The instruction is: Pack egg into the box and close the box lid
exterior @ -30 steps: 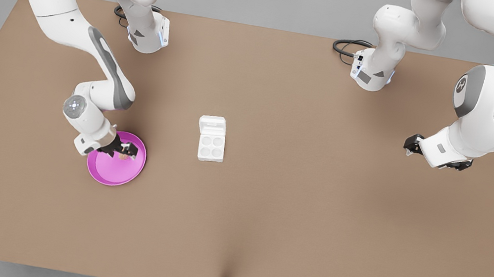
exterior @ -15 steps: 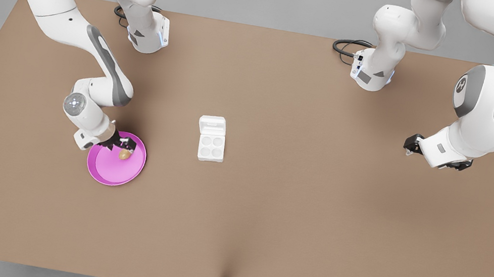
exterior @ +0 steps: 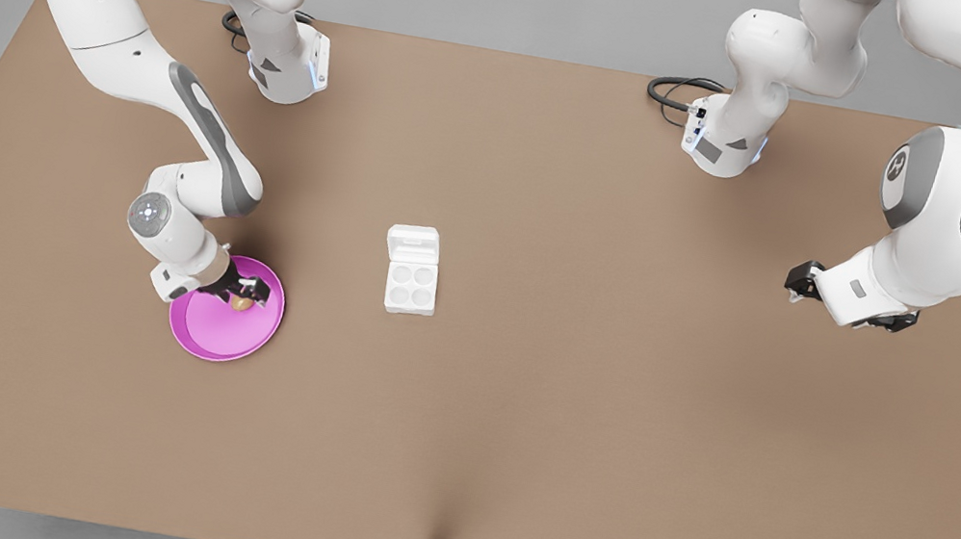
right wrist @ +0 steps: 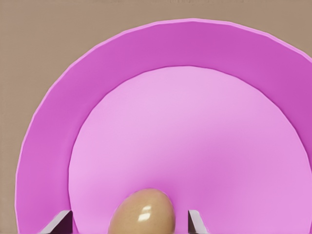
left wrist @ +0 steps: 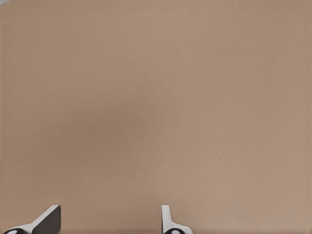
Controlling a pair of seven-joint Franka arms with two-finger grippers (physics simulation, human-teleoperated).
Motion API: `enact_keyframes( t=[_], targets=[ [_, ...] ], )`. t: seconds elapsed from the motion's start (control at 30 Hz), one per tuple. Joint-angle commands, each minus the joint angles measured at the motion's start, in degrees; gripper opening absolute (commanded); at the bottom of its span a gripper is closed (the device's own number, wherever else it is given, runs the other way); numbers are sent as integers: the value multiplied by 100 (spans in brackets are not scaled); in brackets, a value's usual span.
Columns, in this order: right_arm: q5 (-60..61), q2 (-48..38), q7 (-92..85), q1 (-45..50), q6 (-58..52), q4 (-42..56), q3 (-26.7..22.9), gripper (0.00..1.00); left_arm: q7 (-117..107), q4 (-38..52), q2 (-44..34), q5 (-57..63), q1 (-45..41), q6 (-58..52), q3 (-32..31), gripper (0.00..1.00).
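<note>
Pink and glossy, a round plate (right wrist: 161,58) with a raised, sloping rim is seen under the right gripper (right wrist: 130,220), which is held low over it at the front view's left (exterior: 242,296). Between that gripper's two pale fingertips (right wrist: 62,220) the egg (right wrist: 144,213) is found: a smooth tan-brown oval with a small highlight, resting on the plate's flat inner floor. The fingers are spread to either side of the egg with a gap visible on each side, so the egg is bracketed but not clamped. In the front view the egg (exterior: 241,304) is seen just below the dark fingers, near the plate's (exterior: 219,341) far side.

Well apart from that gripper, toward the table's middle, the box (exterior: 411,287) is seen: a small white moulded carton with four round cups. The box lid (exterior: 413,244), square with rounded corners, stands open, tilted up behind the cups.

Matte brown table surface (left wrist: 156,97) is seen beneath the left gripper (left wrist: 109,219), whose fingers are parted wide around nothing. That arm is parked at the front view's right (exterior: 845,306), far from the box.
</note>
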Motion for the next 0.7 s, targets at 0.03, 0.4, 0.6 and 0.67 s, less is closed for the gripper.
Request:
enact_keyframes(
  t=[0.03,0.4,0.6,0.67],
  targets=[
    [1,4,2,6,11,2,2,73,12,2,41,3,-1,11,7,100],
    [1,74,-121,15,-42,2,2,40,-6,11,111,-6,-10,37,7,100],
    [-16,-180,-59,-20,-851,248,318,40,-50,11,147,-6,-10,37,-2,100],
    [-16,-330,116,41,-1527,687,564,40,-50,11,147,-6,-10,37,-2,100]
  ],
)
